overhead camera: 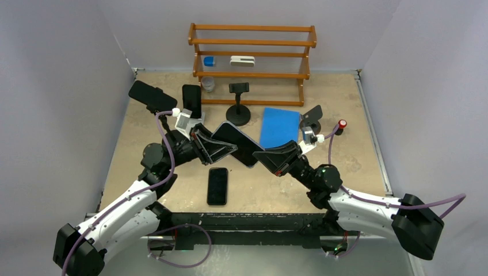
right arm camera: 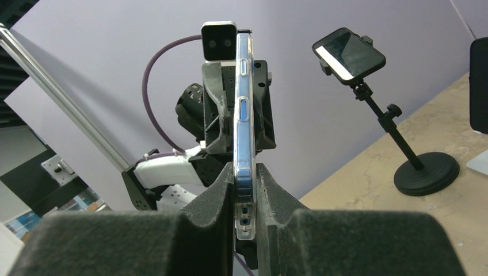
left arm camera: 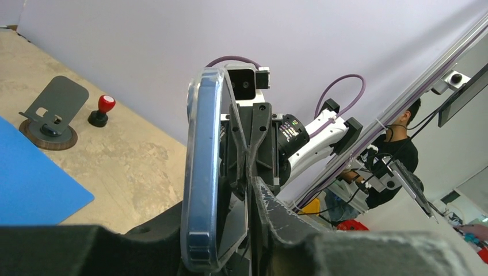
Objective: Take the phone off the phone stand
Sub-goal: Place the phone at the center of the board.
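**Top external: phone held aloft between the two hands**

Far left, rear: mounted phone (overhead camera: 152,96) sits on a tall stand. Just beside it, an upright phone (overhead camera: 192,100), dark.

Left hand (overhead camera: 229,148) reaches in toward centre. Its fingers (left arm camera: 270,215) flank one end of the phone (overhead camera: 237,137), one on each side. The left wrist view does not settle whether they press on it, but this hand is closing on the phone.

Spare phone (overhead camera: 217,186) lies flat on the surface (overhead camera: 129,146), nearer the arm bases.

The phone is in a clear case, tilted and off the surface, mid-scene. It is just in front of the round base of the black clamp stand (overhead camera: 239,106), not in its clamp.

Right hand (overhead camera: 260,155) grasps the phone's other end. The right wrist view shows the phone edge-on, pinched between both of that hand's pads.

Further right: blue mat (overhead camera: 280,126) flat on the surface, then grey stand (overhead camera: 311,117) on a wooden disc, then red-capped knob (overhead camera: 342,124).

Wooden rack (overhead camera: 251,43) runs along the rear.
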Available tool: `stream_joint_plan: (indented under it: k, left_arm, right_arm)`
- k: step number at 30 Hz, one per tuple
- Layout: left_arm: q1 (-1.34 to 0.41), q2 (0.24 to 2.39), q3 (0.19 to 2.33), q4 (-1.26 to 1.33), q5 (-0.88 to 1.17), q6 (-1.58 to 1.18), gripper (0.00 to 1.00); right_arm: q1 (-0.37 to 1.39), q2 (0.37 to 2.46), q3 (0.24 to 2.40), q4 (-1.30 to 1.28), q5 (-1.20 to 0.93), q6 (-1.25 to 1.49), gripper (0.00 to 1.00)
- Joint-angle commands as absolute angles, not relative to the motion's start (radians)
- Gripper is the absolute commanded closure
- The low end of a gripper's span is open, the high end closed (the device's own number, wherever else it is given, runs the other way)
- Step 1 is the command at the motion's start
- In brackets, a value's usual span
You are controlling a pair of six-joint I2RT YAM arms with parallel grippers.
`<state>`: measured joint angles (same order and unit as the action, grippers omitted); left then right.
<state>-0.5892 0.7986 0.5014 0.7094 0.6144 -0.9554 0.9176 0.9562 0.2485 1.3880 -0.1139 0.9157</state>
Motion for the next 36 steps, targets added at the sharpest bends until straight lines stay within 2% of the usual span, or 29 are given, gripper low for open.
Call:
stream_joint_plan:
  k: [1,9,15,21,22,23,28,31,36]
  left_arm:
    - [-0.584,0.782,0.531,0.755,0.614,-0.970,0.77]
    - [-0.583,0.766,0.522,0.755,0.609,-0.960,1.00]
    - [-0.583,0.751,0.513,0.740,0.598,-0.951,1.00]
    - [-0.583,0.743,0.508,0.731,0.601,-0.944,1.00]
    - [-0.584,0.741,0.508,0.728,0.607,-0.944,1.00]
    - [-0.584,0.738,0.509,0.721,0.615,-0.940,1.00]
    - [-0.584,0.698,0.532,0.618,0.731,-0.864,1.00]
    - [-0.583,0.683,0.555,0.540,0.850,-0.804,1.00]
    - [-0.583,0.680,0.591,0.425,1.011,-0.713,1.00]
  right_arm:
    - [0.930,0.943,0.316,1.473,-0.078,0.889,1.00]
    - [0.932,0.935,0.316,1.429,-0.083,0.888,0.99]
    - [0.933,0.902,0.315,1.366,-0.088,0.881,0.52]
    - [0.933,0.854,0.343,1.224,-0.092,0.834,0.23]
    - [0.933,0.843,0.354,1.182,-0.091,0.818,0.14]
    - [0.933,0.830,0.373,1.135,-0.091,0.799,0.09]
    - [0.933,0.738,0.461,0.804,-0.142,0.680,0.06]
    - [0.932,0.689,0.528,0.640,-0.194,0.564,0.07]
    - [0.933,0.695,0.594,0.460,-0.407,0.469,0.12]
